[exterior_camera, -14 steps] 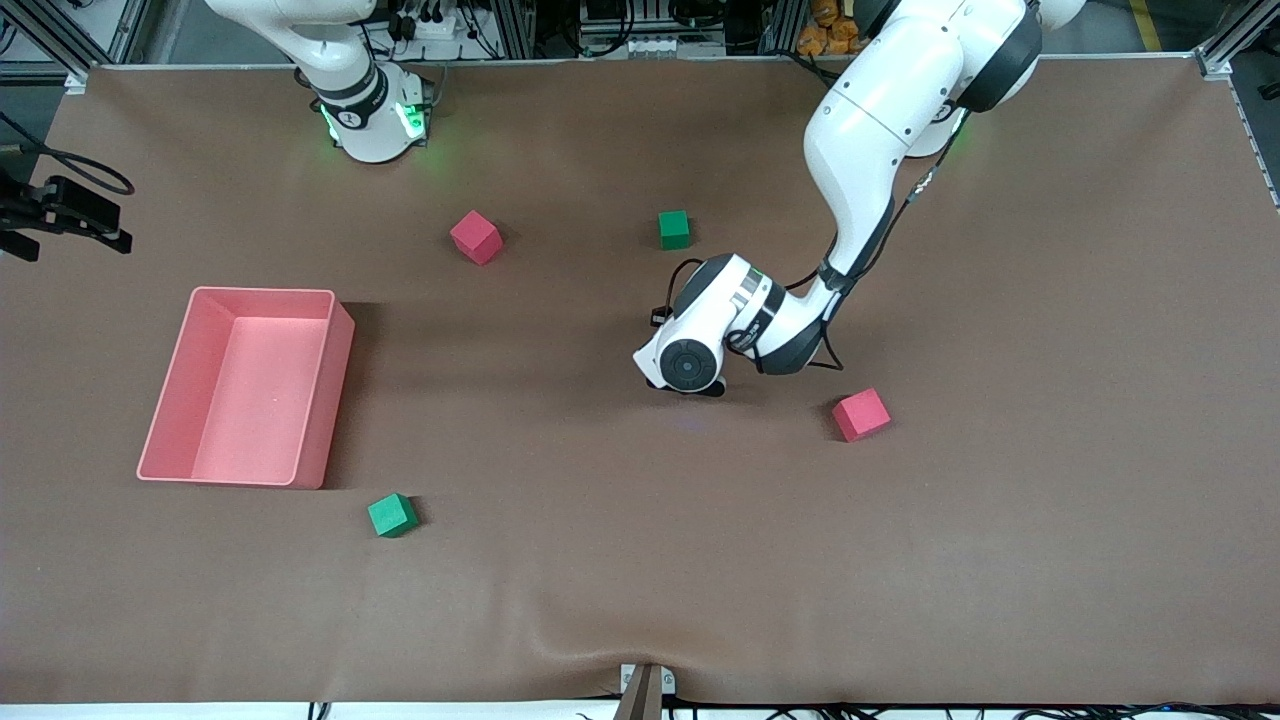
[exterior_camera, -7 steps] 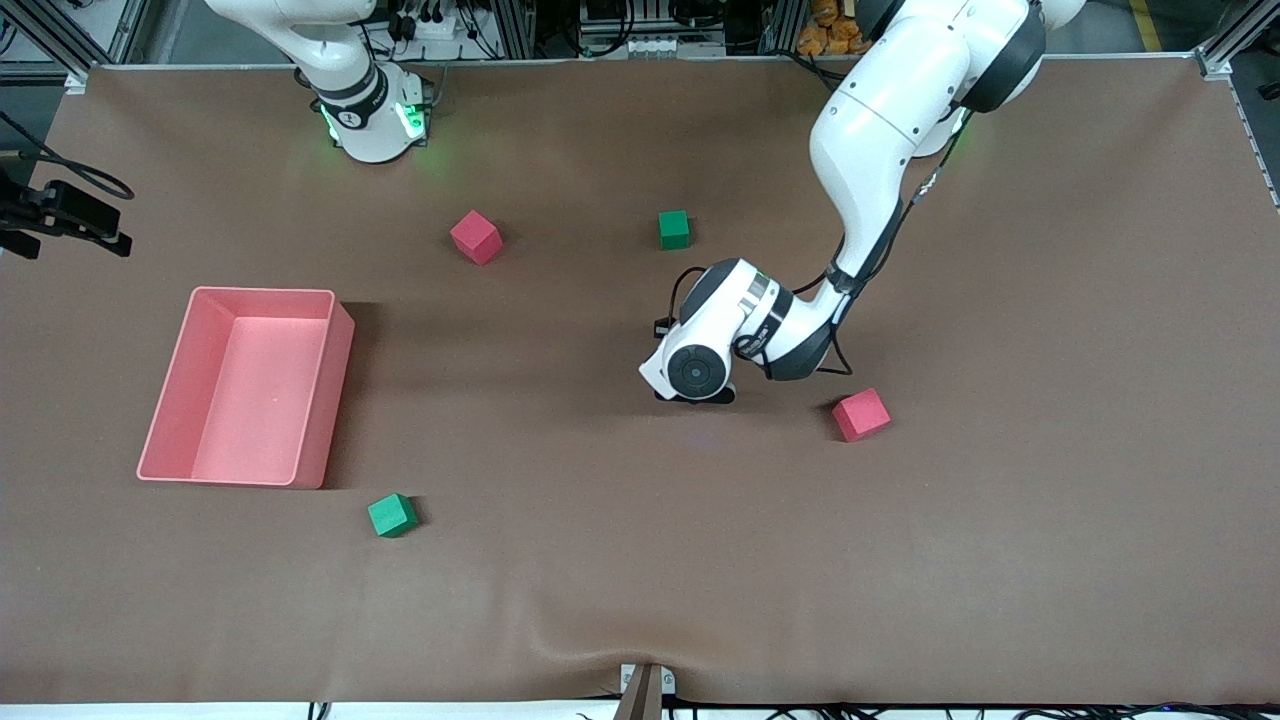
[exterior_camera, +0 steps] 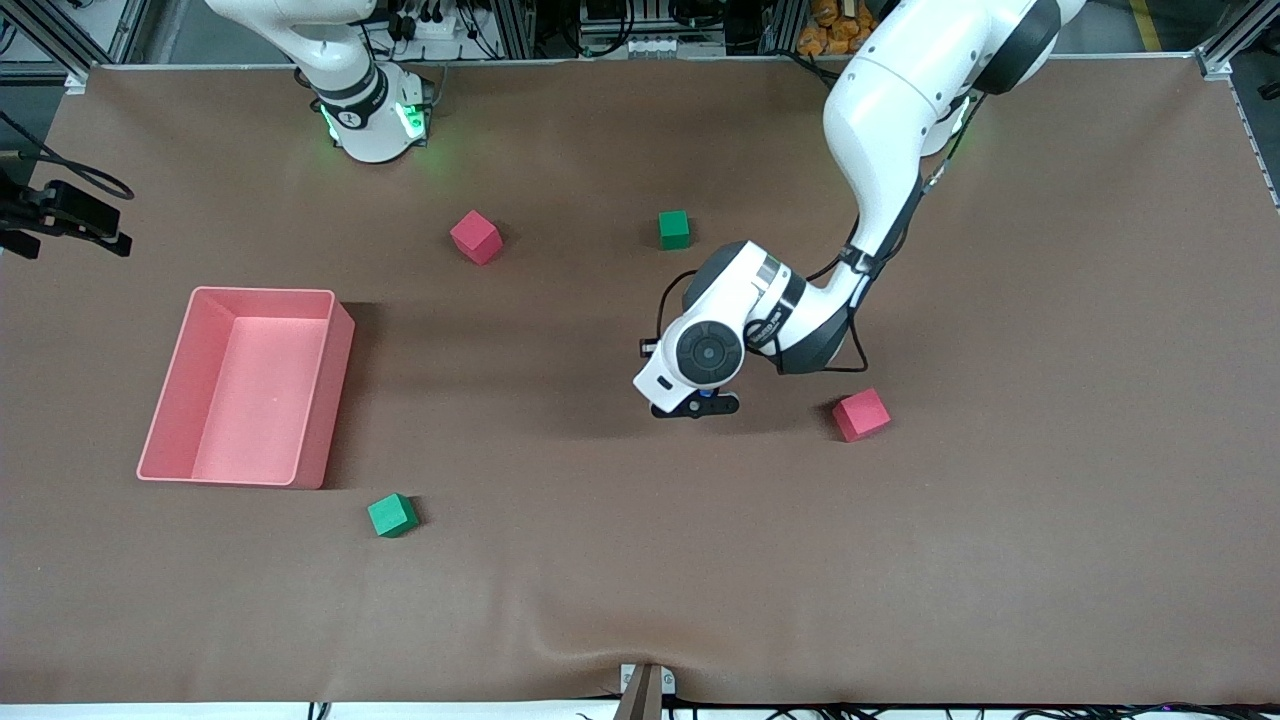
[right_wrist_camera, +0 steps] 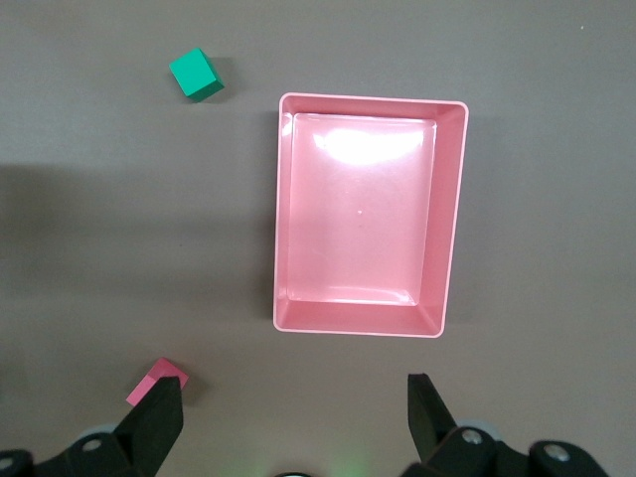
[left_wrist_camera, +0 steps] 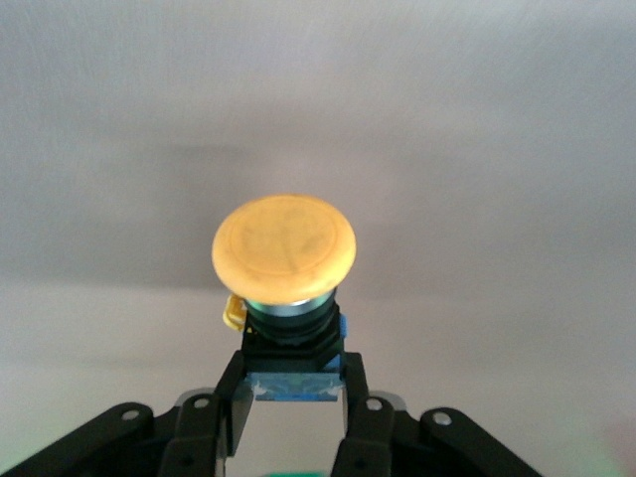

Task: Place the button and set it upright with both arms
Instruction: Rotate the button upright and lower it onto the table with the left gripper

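Front view: brown table [exterior_camera: 1000,550]; left jaws clamp the button [left_wrist_camera: 285,253], right jaws apart.

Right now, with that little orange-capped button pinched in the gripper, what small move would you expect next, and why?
Probably a short move down to set the button on the table about here, then let go. The left gripper is shut on the button, low over bare table. The right gripper hangs open above the bin, seemingly waiting.
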`<control>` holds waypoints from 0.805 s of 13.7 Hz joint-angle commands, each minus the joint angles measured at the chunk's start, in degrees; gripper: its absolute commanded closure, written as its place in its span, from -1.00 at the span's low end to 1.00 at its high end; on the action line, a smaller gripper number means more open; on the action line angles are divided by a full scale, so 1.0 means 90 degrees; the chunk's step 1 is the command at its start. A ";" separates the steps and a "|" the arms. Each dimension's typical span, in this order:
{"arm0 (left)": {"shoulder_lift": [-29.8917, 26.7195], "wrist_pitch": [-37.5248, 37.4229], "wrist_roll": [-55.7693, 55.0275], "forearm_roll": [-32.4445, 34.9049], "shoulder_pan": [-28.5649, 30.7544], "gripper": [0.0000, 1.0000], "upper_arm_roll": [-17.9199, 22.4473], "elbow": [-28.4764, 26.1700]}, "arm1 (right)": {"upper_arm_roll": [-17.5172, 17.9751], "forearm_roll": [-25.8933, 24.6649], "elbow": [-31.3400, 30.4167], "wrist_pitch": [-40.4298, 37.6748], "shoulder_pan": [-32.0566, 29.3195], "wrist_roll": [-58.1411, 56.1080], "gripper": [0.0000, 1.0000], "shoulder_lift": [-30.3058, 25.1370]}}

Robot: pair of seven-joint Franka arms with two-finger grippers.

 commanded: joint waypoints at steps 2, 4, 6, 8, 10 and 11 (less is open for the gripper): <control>-0.0162 0.1187 -0.0944 0.0344 -0.0239 1.00 0.0112 -0.0080 | 0.0017 -0.0087 0.0052 -0.0059 -0.0001 0.0103 -1.00 -0.0017; -0.0162 0.1598 -0.1568 0.0890 -0.0288 1.00 0.0131 -0.0080 | 0.0017 -0.0087 0.0052 -0.0059 -0.0001 0.0103 -1.00 -0.0017; -0.0162 0.1902 -0.2018 0.1252 -0.0298 1.00 0.0131 -0.0080 | 0.0017 -0.0087 0.0052 -0.0059 -0.0001 0.0103 -1.00 -0.0017; -0.0123 0.2214 -0.2632 0.1778 -0.0454 1.00 0.0161 -0.0090 | 0.0017 -0.0087 0.0052 -0.0059 -0.0001 0.0094 -1.00 -0.0017; -0.0026 0.2536 -0.3365 0.2384 -0.0630 1.00 0.0180 -0.0109 | 0.0017 -0.0087 0.0052 -0.0059 -0.0001 0.0103 -1.00 -0.0007; 0.0042 0.2673 -0.3658 0.2648 -0.0669 1.00 0.0171 -0.0119 | 0.0017 -0.0087 0.0052 -0.0059 -0.0001 0.0103 -1.00 -0.0007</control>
